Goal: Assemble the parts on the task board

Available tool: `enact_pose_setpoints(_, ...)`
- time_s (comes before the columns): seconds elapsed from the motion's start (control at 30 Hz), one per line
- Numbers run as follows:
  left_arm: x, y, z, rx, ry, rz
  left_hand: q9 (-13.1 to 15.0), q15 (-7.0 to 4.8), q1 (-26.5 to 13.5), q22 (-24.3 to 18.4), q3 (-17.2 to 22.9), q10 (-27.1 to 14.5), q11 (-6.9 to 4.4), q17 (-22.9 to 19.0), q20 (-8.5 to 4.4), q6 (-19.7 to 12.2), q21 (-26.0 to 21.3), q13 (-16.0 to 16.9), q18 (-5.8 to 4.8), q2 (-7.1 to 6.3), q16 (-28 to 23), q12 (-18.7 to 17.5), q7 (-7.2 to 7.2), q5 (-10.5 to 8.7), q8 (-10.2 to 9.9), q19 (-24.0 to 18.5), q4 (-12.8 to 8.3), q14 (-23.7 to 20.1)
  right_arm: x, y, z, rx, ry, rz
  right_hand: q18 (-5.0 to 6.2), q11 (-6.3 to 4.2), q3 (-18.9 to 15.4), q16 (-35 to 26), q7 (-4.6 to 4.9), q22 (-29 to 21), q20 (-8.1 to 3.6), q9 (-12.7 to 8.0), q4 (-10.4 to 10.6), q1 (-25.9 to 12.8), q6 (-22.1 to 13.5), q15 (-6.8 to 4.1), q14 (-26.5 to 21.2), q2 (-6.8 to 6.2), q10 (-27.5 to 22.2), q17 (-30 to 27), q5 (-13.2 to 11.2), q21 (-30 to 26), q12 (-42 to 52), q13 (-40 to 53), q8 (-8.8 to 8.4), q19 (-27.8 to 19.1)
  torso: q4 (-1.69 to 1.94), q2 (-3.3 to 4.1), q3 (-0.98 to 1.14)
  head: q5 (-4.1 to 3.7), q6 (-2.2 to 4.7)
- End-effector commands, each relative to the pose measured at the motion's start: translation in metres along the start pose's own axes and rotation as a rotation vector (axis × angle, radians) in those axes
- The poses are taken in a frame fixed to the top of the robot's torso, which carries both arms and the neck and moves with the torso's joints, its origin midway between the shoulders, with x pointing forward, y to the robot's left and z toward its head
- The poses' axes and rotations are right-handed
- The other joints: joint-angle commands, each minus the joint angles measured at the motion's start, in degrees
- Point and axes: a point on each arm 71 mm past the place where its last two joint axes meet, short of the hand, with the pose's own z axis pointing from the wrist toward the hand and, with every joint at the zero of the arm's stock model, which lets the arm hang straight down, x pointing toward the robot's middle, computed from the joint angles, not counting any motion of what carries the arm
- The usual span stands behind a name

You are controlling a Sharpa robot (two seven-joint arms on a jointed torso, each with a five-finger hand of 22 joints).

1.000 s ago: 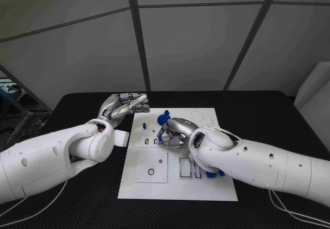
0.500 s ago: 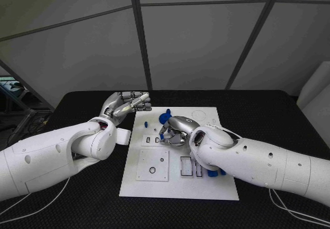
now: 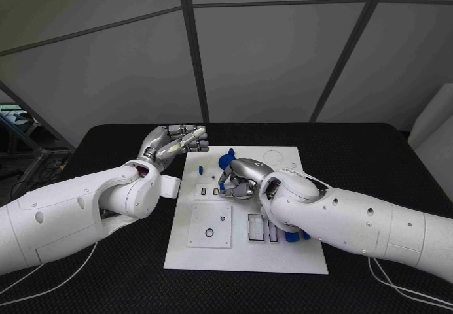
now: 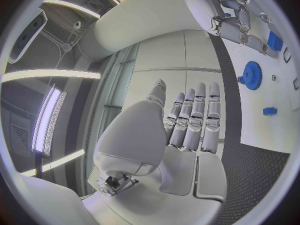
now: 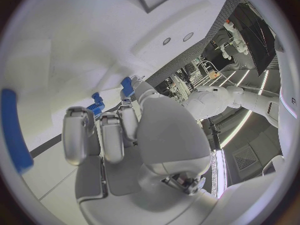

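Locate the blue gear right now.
Head view: the blue gear sits on the task board at its far end, just beyond the right hand.

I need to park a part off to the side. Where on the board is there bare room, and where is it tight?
Bare: the board's near strip below the square plate, and its far right corner by the faint ring. Tight: the middle, where the right robot hand sits by the blue gear, and the slots with blue pieces beside the right forearm.

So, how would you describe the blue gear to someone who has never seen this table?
Find the white task board in the middle of the black table. Near its far edge, just beyond the right hand, stands the blue gear. It alone is a round toothed wheel; the other blue parts are small pegs and bars.
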Motion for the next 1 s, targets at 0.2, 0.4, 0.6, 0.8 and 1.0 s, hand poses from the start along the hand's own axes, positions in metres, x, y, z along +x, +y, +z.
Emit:
enact_pose_setpoints(0.2, 0.0021, -0.0017, 0.0007, 0.010, 0.014, -0.001, -0.07, 0.17, 0.11, -0.07, -0.02, 0.11, 0.29, 0.09, 0.00, 0.07, -0.21, -0.06, 0.37, 0.20, -0.27, -0.24, 0.34, -0.37, -0.19, 0.38, -0.32, 0.10, 0.0097, -0.0051, -0.0014, 0.031, 0.077, -0.034, -0.46, 0.12, 0.17, -0.07, 0.21, 3.04, -0.01, -0.05, -0.13, -0.06, -0.13, -0.08, 5.25, -0.65, -0.32, 11.97, -0.31, -0.24, -0.29, 0.32, -0.08, -0.23, 0.01, -0.02, -0.01, -0.13, -0.04)
enact_pose_setpoints(0.4, 0.0021, -0.0017, 0.0007, 0.010, 0.014, -0.001, -0.07, 0.17, 0.11, -0.07, -0.02, 0.11, 0.29, 0.09, 0.00, 0.07, -0.21, -0.06, 0.37, 0.20, -0.27, -0.24, 0.34, -0.37, -0.19, 0.38, -0.32, 0.10, 0.0110, -0.0054, -0.0017, 0.035, 0.093, -0.043, -0.45, 0.18, 0.13, -0.11, 0.29, 2.98, 0.03, -0.10, -0.20, -0.16, -0.32, -0.04, 5.23, -0.98, -0.42, 11.90, -0.38, -0.28, -0.41, 0.22, -0.20, -0.27, -0.01, -0.02, 0.00, -0.16, 0.02)
enact_pose_setpoints(0.6, 0.0020, -0.0016, 0.0008, 0.010, 0.013, -0.001, -0.07, 0.17, 0.11, -0.07, -0.02, 0.11, 0.29, 0.09, 0.00, 0.07, -0.21, -0.06, 0.37, 0.20, -0.27, -0.24, 0.34, -0.37, -0.19, 0.38, -0.32, 0.10, 0.0118, -0.0050, -0.0021, 0.037, 0.104, -0.049, -0.45, 0.37, 0.07, -0.12, 0.52, 2.94, 0.13, -0.23, -0.19, -0.46, -0.82, 0.10, 5.23, -1.40, -0.61, 11.88, -0.47, -0.32, -0.64, 0.02, -0.50, -0.29, 0.01, -0.03, 0.00, -0.17, 0.06)
enact_pose_setpoints(0.8, 0.0020, -0.0016, 0.0008, 0.010, 0.013, -0.001, -0.07, 0.17, 0.11, -0.07, -0.02, 0.11, 0.29, 0.09, 0.00, 0.07, -0.21, -0.06, 0.37, 0.20, -0.27, -0.24, 0.34, -0.37, -0.19, 0.38, -0.32, 0.10, 0.0119, -0.0050, -0.0023, 0.039, 0.104, -0.054, -0.43, 0.66, 0.12, -0.15, 0.87, 2.86, 0.32, -0.46, -0.19, -0.72, -1.79, 0.34, 5.22, -1.79, -0.92, 11.84, -0.50, -0.38, -0.96, -0.26, -1.04, -0.35, 0.01, -0.01, -0.01, -0.14, 0.14)
enact_pose_setpoints(1.0, 0.0019, -0.0016, 0.0008, 0.010, 0.013, -0.001, -0.07, 0.17, 0.11, -0.07, -0.02, 0.11, 0.29, 0.09, 0.00, 0.07, -0.21, -0.06, 0.37, 0.20, -0.27, -0.24, 0.34, -0.37, -0.19, 0.38, -0.32, 0.10, 0.0116, -0.0050, -0.0024, 0.040, 0.101, -0.056, -0.41, 1.03, 0.09, -0.16, 1.28, 2.75, 0.59, -0.72, -0.15, -1.08, -2.95, 0.65, 5.22, -2.28, -1.16, 11.84, -0.53, -0.46, -1.18, -0.45, -1.63, -0.42, 0.00, 0.01, -0.01, -0.13, 0.20)
